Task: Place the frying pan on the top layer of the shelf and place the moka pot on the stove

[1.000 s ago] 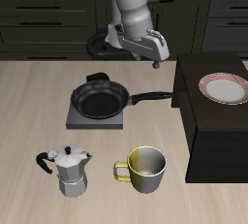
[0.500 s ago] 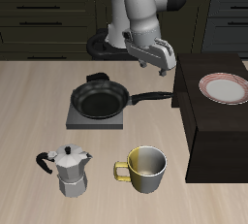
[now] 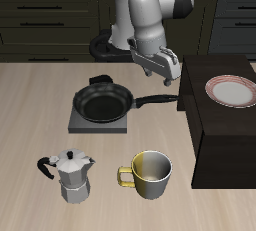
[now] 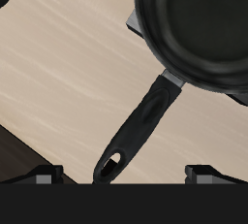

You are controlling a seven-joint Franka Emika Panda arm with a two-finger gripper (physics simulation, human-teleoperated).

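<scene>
The black frying pan (image 3: 103,103) sits on the grey stove (image 3: 80,125), its long handle (image 3: 158,100) pointing toward the dark shelf (image 3: 225,135). My gripper (image 3: 168,74) hangs open and empty a little above the handle's end. In the wrist view the pan (image 4: 199,24) and its handle (image 4: 140,126) lie below my gripper (image 4: 124,175), with the fingertips (image 4: 39,176) set wide on either side of the handle's tip. The silver moka pot (image 3: 72,175) stands near the table's front edge, apart from the stove.
A yellow-grey mug (image 3: 150,173) stands beside the moka pot. A white plate with a red rim (image 3: 233,91) lies on the shelf's flat top. The stove's black knob block (image 3: 98,80) is at its back edge.
My gripper has moved toward the shelf and slightly down, and now hangs over the end of the pan's handle. Pan, moka pot and mug have not moved.
</scene>
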